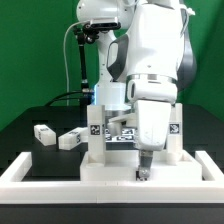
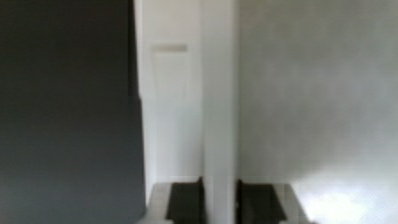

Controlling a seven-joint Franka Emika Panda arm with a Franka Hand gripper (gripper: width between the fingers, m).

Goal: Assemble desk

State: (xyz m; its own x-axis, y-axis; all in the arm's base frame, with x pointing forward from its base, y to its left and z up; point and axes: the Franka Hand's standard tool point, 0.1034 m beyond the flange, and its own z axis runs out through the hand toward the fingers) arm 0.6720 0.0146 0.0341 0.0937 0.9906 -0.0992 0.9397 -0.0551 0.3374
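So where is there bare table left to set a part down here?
Free: the black table at the exterior view's left, between the two loose leg blocks and the border wall. Crowded: the middle, where the gripper sits low at the desk by the front wall.

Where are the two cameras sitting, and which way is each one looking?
Exterior view: off the arm, beyond the wall, facing the arm, desk and two loose legs; arm and gripper show.
Wrist view: on the wrist, looking along the fingers at white plastic close up; only the fingers show.
Shared: the gripper, and probably the desk.
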